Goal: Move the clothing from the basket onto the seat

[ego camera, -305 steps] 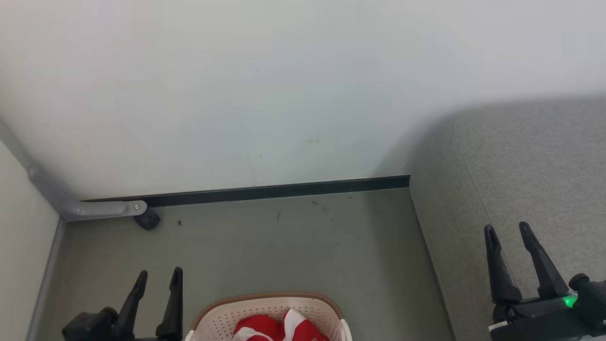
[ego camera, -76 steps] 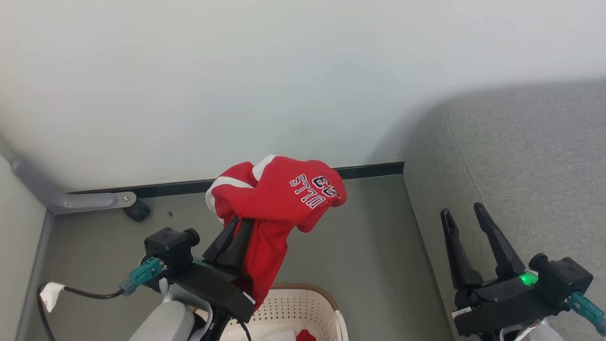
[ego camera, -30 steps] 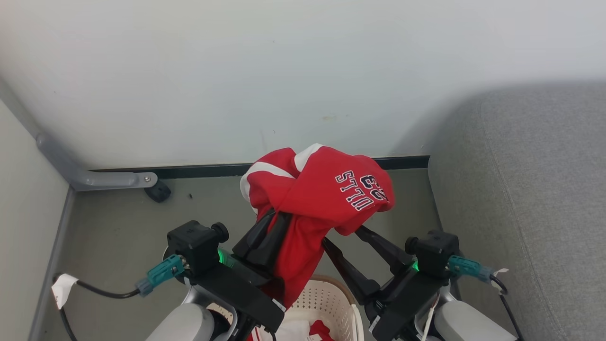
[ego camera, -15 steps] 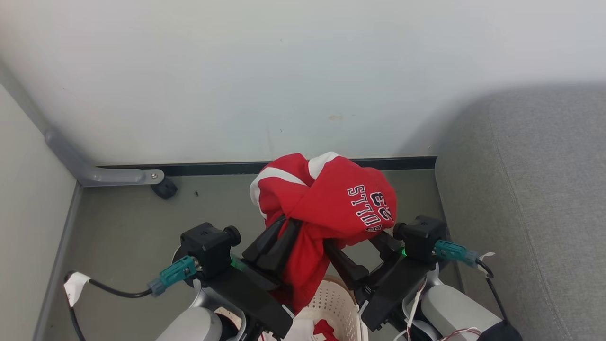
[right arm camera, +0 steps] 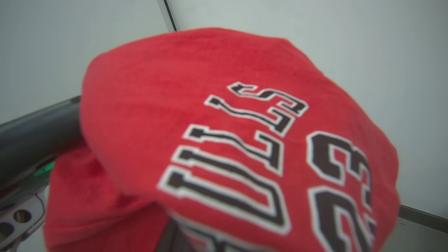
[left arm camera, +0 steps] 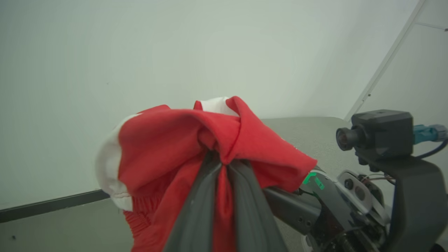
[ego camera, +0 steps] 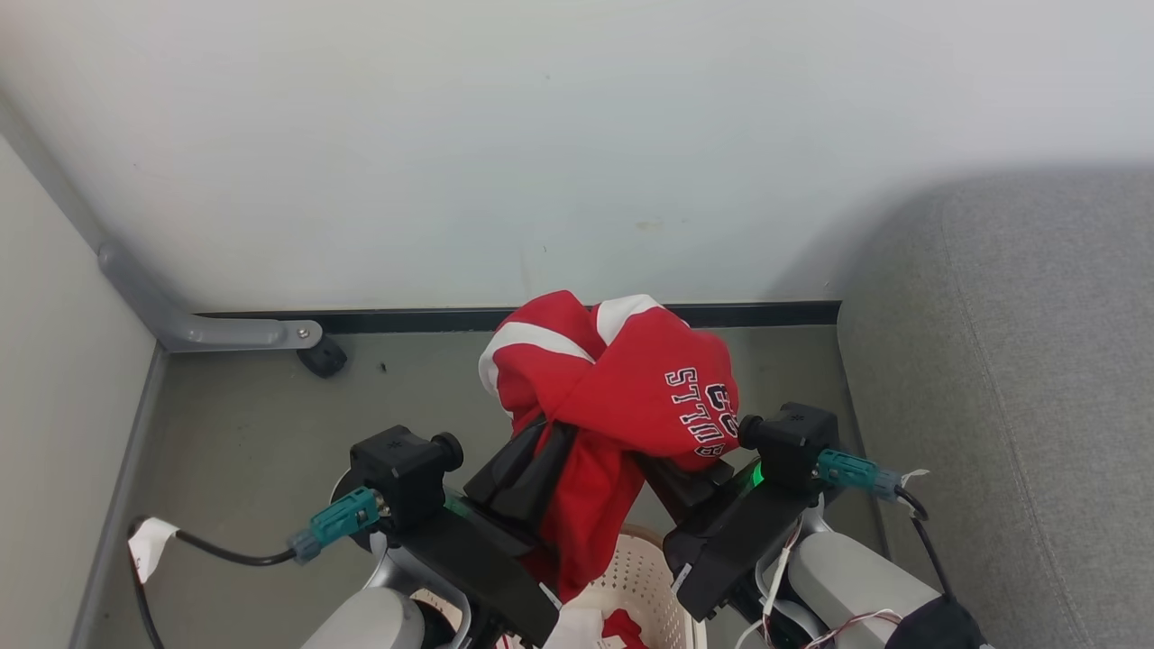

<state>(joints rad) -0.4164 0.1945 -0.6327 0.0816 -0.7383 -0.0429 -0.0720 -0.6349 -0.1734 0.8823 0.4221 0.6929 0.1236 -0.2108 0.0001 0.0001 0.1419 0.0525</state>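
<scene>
I see the clothing [ego camera: 613, 388], a red bunch, hanging at centre frame above the basket [ego camera: 649, 577] at the bottom edge. My left gripper [ego camera: 550, 434] is clamped on it. My right gripper [ego camera: 685, 479] is closed, its tips buried under the fabric. The seat [ego camera: 1019, 379] lies along the right side.

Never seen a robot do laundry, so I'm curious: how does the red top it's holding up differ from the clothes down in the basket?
The red top hangs in the air above the basket, pinched by the left gripper; the clothes in the basket lie low inside it. The red top shows dark, white-edged lettering; the clothes in the basket show none, just a white piece and a red scrap. Both are red-and-white fabric.
</scene>
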